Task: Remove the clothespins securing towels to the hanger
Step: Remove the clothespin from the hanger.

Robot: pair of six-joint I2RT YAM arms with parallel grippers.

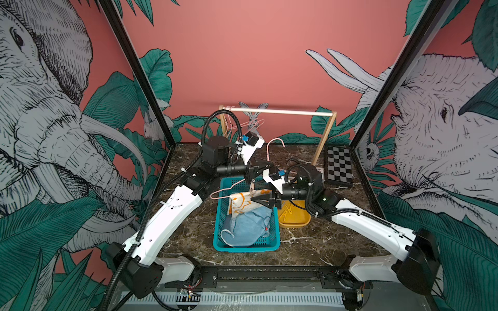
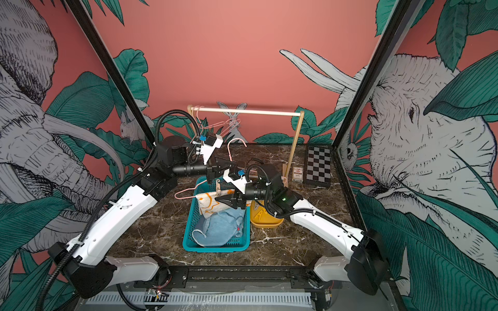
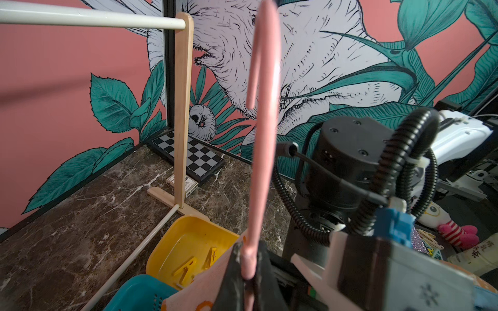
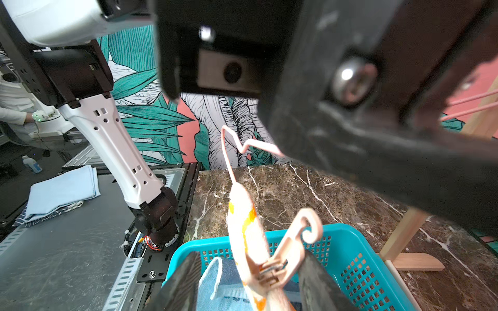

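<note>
**Bimanual unpinning: approach to the clip.** The left end effector [image 3: 249, 272] is clenched on the neck of the pink hanger [image 3: 262, 134], holding it above the teal basket [image 1: 221, 220]; the cream towel [image 1: 239, 202] hangs over the hanger's bar, pinned by a beige clothespin [image 1: 252, 188]; the right end effector [image 4: 249, 258] is released, its fingers straddling that clothespin without evident contact. Judged step: seizing the clothespin; next, the fingers should squeeze its handle ends, not the cloth, then lift it clear. Only the right wrist view shows the gap on either side of the clip; the left wrist view shows most clearly the yellow clothespins [image 3: 188, 266] lying in the yellow tray [image 3: 159, 255]; both top views show blue towels [image 1: 248, 226] already in the basket.
</note>
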